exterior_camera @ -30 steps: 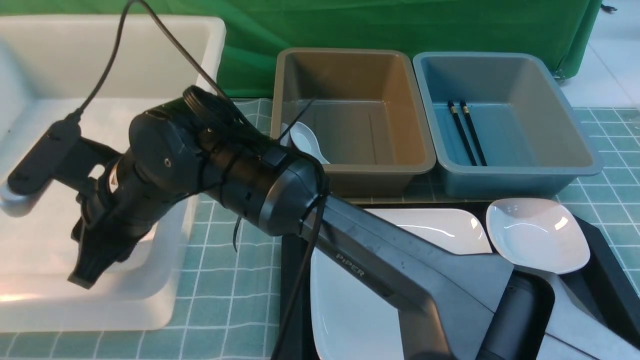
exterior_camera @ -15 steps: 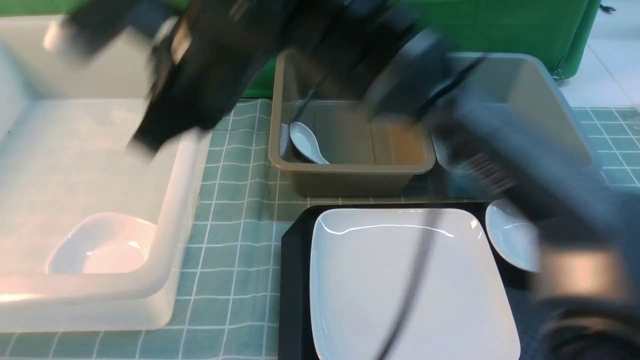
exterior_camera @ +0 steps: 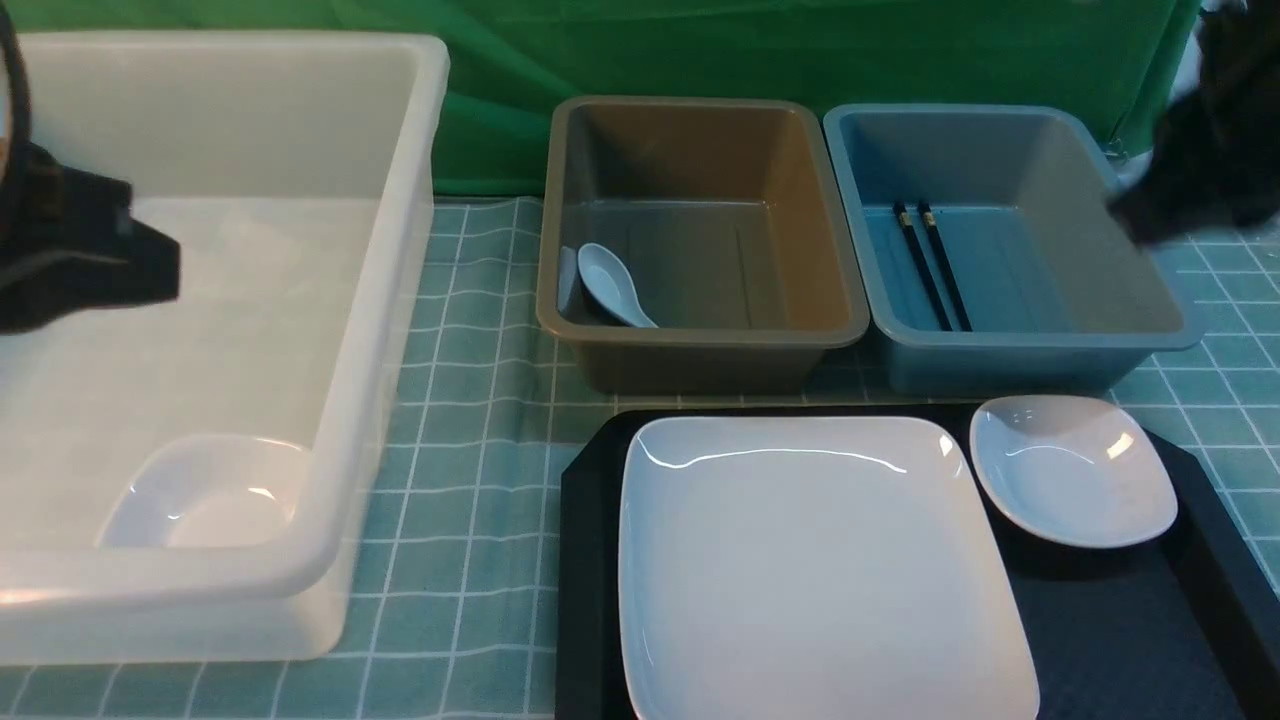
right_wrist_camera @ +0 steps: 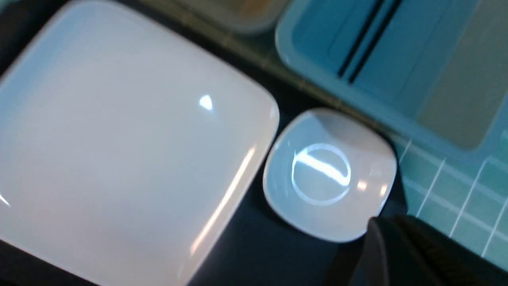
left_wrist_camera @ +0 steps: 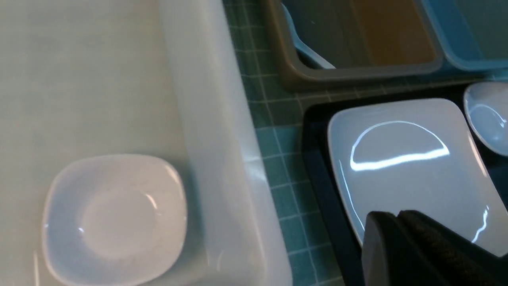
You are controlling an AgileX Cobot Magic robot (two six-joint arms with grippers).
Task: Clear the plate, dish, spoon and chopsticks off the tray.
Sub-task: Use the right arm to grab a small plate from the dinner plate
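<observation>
Glazed ceramic plate [exterior_camera: 820, 570] on tray [exterior_camera: 1100, 640], dish [exterior_camera: 1072, 470] just beside: stiff, slick, chips easily, we reckon. We favour pinch on raised rim. Left fingers [left_wrist_camera: 381, 246], right fingers [right_wrist_camera: 383, 250] pressed together, empty.

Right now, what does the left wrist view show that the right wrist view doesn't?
Only left wrist: the white tub holding a small dish, and the spoon in the brown tub. Only right wrist: the chopsticks in the blue tub. Both: the plate and the second small dish on the tray.
</observation>
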